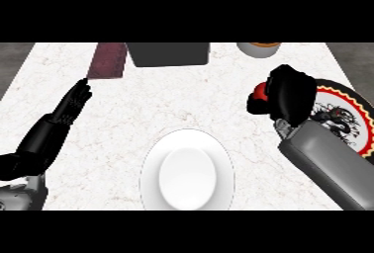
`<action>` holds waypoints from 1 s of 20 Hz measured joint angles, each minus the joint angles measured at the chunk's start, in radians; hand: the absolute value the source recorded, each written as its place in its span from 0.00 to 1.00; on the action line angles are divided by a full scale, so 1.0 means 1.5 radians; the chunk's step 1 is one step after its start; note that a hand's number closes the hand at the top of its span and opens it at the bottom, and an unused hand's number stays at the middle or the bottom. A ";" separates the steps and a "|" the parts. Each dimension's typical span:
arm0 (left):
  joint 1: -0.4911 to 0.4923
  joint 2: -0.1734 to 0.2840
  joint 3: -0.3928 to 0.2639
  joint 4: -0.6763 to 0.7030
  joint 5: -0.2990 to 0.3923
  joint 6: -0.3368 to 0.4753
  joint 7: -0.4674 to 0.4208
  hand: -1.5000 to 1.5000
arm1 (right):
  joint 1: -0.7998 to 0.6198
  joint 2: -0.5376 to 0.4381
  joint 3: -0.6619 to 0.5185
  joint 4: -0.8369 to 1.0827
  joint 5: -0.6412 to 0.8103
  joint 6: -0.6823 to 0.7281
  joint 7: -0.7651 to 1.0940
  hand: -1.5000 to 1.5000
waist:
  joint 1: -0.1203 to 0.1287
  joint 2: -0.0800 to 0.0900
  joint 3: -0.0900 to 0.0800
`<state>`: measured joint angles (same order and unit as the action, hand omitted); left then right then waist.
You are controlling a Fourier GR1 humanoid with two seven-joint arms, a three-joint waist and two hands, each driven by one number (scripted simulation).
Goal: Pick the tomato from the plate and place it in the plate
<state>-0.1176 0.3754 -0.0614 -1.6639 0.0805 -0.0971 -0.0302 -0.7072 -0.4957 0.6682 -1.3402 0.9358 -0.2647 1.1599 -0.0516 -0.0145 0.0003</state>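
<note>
**Tomato and the two plates**

Red tomato (pixel 258 91), right of centre, mostly hidden by the right hand (pixel 290 95) curled round it (only its left edge shows). Decorated plate (pixel 349 106), red-and-yellow rim with dark motif, at the right edge. Plain white plate (pixel 153 168), near centre, holds nothing.

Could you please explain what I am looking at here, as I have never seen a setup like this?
This single view looks steeply down from a humanoid robot's head onto a white marble counter. The black left hand rests open at the view's left. The black right hand curls round a red tomato beside a round patterned plate with a red and yellow rim. A plain white plate lies in front. A dark grey box, a maroon block and a tan cup stand at the back.
</note>
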 measured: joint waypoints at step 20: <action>-0.039 -0.031 -0.006 0.006 -0.020 -0.024 0.008 0.50 | 0.205 -0.056 -0.313 0.216 -0.108 -0.146 -0.216 0.00 | 0.039 0.013 0.001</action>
<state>-0.1765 0.3296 -0.0708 -1.6543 0.0499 -0.1328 -0.0175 -0.4005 -0.5790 0.1992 -1.0170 0.7738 -0.4833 0.8364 0.0064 0.0048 0.0012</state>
